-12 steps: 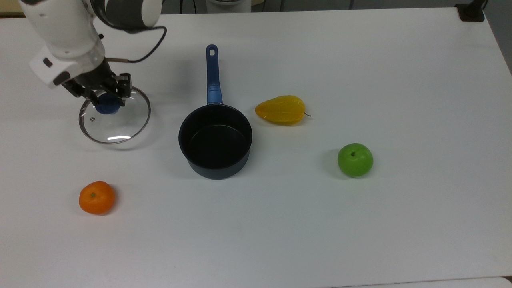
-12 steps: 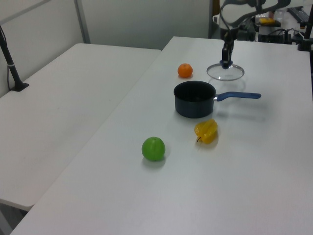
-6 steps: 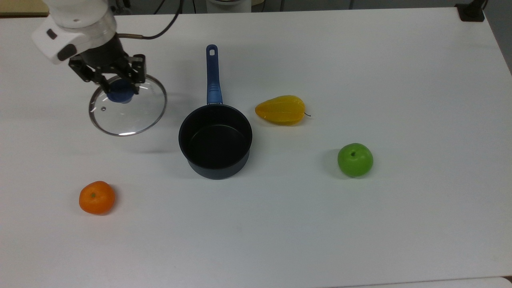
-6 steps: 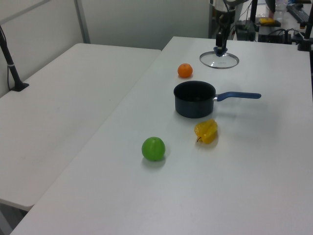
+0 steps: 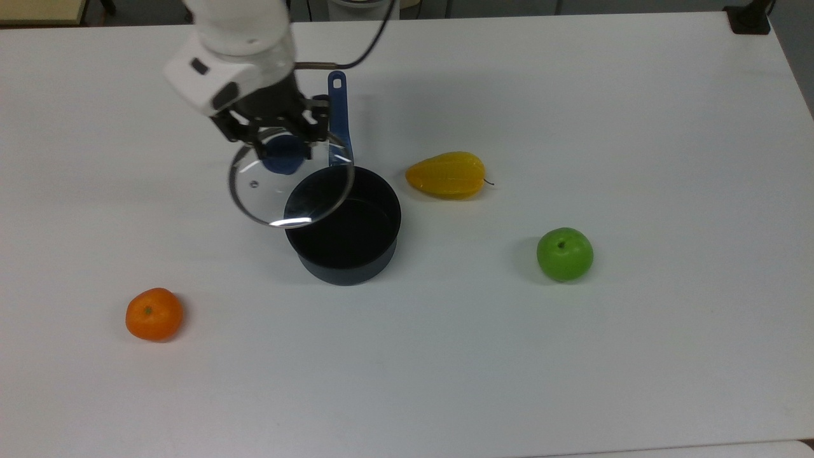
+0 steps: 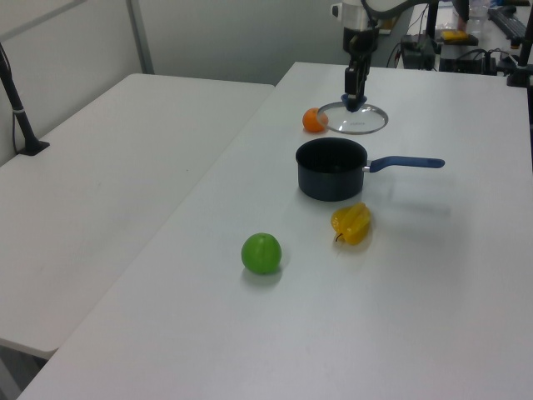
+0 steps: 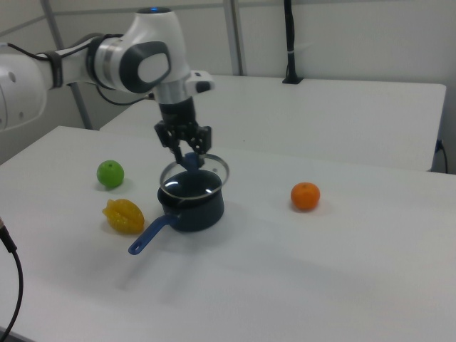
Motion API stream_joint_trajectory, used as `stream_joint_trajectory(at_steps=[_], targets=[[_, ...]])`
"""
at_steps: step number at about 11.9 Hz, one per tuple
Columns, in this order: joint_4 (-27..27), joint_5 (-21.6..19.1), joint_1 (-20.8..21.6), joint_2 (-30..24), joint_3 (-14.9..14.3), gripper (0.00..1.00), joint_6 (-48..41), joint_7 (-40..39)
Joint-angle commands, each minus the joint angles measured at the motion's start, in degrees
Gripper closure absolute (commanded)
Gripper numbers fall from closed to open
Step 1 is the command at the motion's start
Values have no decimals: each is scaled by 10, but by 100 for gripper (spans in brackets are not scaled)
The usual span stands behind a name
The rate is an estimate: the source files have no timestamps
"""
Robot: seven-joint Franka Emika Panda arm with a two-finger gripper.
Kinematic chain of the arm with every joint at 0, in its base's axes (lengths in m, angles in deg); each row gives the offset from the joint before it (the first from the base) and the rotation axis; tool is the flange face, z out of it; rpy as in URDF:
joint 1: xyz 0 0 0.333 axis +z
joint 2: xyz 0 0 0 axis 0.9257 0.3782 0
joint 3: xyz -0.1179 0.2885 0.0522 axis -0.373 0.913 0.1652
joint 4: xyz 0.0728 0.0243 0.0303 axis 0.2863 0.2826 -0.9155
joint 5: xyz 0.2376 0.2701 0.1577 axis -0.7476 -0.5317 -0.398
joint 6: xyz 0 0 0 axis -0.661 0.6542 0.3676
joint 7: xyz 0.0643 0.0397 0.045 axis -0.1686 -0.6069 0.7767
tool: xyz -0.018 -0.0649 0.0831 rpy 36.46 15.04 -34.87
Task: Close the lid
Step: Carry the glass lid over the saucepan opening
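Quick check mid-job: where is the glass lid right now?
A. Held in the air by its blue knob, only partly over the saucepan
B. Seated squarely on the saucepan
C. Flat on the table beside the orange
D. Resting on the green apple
A. The gripper is shut on the blue knob of the lid, which hangs above the table; in the top view it overlaps just the left part of the saucepan rim.

Robot arm point(image 5: 232, 38) cut off by top view's upper edge. Blue knob point(image 5: 283, 159) half covered between the fingers point(image 5: 259, 152). Saucepan point(image 5: 356, 238) rim partly veiled behind glass lid point(image 5: 280, 191) below the fingers. Steam vent too small in left view.
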Motion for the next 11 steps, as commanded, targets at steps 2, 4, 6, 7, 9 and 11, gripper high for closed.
stream_joint_trajectory(at_steps=[2, 4, 6, 7, 9, 11], targets=[[-1, 0, 37, -3, 0, 67, -12, 41], [-1, 1, 38, 14, 2, 67, -4, 45], [-1, 1, 38, 26, 5, 67, 8, 46], [-1, 1, 37, 31, 11, 67, 14, 52], [-2, 1, 37, 42, 14, 67, 33, 59], [-2, 1, 36, 46, 14, 67, 48, 67]])
